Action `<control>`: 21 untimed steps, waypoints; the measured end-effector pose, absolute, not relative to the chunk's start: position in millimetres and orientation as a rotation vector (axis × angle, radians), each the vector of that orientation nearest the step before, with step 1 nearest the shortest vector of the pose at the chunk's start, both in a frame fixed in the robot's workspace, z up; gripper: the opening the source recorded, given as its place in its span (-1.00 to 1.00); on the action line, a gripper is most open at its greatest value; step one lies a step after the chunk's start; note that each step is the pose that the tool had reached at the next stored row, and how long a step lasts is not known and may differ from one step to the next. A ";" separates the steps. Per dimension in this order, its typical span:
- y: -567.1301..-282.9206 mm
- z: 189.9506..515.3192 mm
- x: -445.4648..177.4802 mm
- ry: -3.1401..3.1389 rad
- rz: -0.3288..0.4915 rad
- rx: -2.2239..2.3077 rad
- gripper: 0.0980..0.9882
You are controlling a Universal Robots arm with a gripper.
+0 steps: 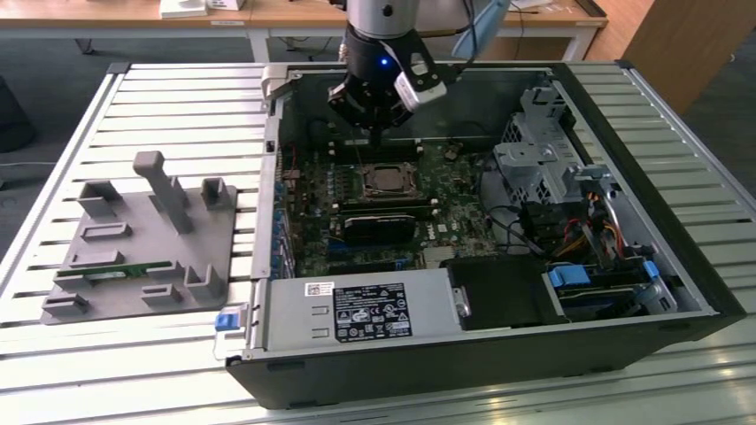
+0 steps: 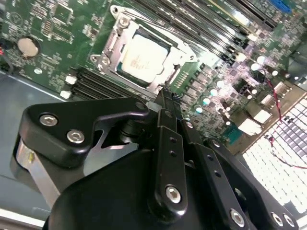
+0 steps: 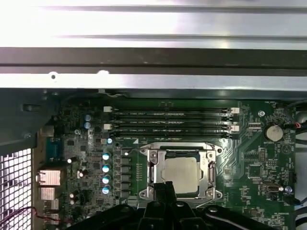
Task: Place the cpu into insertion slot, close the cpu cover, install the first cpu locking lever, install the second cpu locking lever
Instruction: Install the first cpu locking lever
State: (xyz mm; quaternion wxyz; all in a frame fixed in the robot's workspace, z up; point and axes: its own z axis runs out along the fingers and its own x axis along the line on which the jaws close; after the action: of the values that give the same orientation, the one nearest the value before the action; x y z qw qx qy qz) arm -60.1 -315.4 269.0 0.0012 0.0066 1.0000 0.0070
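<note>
One arm hangs over the open computer case (image 1: 661,292) in the exterior view, its gripper (image 1: 375,142) pointing down at the green motherboard (image 1: 449,177). The cpu (image 1: 387,180) sits in the insertion slot (image 1: 365,177), close to the fingertips and on the side of them nearer the camera. To the exterior view's left, a grey fixture (image 1: 142,239) rests on the slatted table (image 1: 119,372), close beside the case.

In the second wrist view the gripper (image 2: 165,96) shows its two black fingers (image 2: 168,153) pressed side by side, clenched with no gap at the tips (whether they pinch anything thin cannot be told). The tips reach the edge of the insertion slot (image 2: 102,60), beside one side of the cpu cover (image 2: 180,56). The cover lies flat over the socket. The cpu (image 2: 144,57) shows pale through its square window, just beyond the tips.

In the first wrist view the gripper (image 3: 163,184) has its fingers together, the tips overlapping the near rim of the cpu cover (image 3: 209,167). The cpu (image 3: 181,175) lies seated inside the insertion slot (image 3: 217,195), framed by the cover and just beside the tips. Long black memory slots (image 3: 172,122) run on the far side of the socket from the claw.
</note>
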 end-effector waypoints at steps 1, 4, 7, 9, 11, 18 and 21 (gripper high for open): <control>-315.4 268.9 -62.5 3.138 0.022 0.021 -0.98; -315.4 268.8 -70.2 3.137 0.022 0.020 -0.98; -315.2 268.2 -77.4 3.136 0.022 0.021 -0.98; -315.2 267.9 -81.7 3.136 0.022 0.020 -0.98; -314.9 267.5 -85.9 3.136 0.022 0.021 -0.98; -309.3 264.5 -98.3 3.136 0.022 0.021 -0.98; -306.4 262.5 -99.5 3.136 0.022 0.021 -0.98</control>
State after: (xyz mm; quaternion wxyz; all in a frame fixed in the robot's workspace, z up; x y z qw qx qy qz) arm -99.5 -306.4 262.5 0.0026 0.0066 1.0000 0.0070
